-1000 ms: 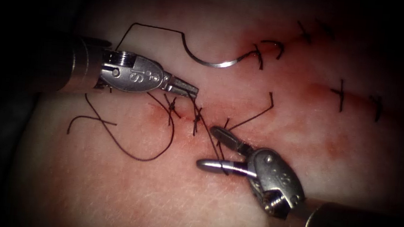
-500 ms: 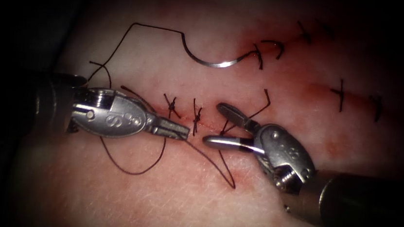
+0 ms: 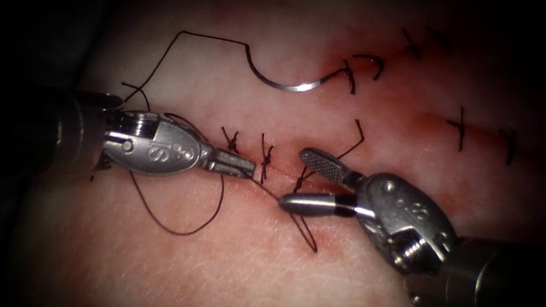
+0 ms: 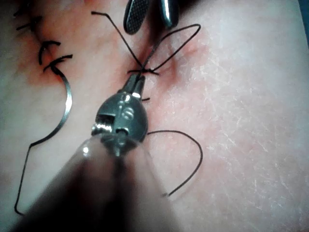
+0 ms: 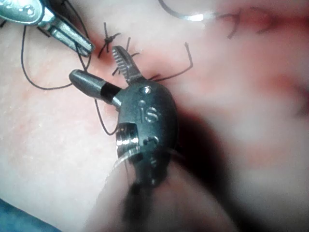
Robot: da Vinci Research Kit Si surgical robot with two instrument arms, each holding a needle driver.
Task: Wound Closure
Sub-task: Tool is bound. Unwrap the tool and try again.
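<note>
Thread runs slack from the left tool, clamped on it, past the right tool, jaws apart and empty; the needle lies free on the tissue, and overtension would risk tearing the cut.

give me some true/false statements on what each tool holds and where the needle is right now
1. The left tool is shut on the thread. True.
2. The right tool grips the needle. False: its jaws stand open and hold nothing.
3. The needle lies free on the tissue, above the cut. True.
4. The needle is driven into the tissue. False: its whole curve lies on the surface.
5. The open right jaws flank a strand of thread. True.
</note>
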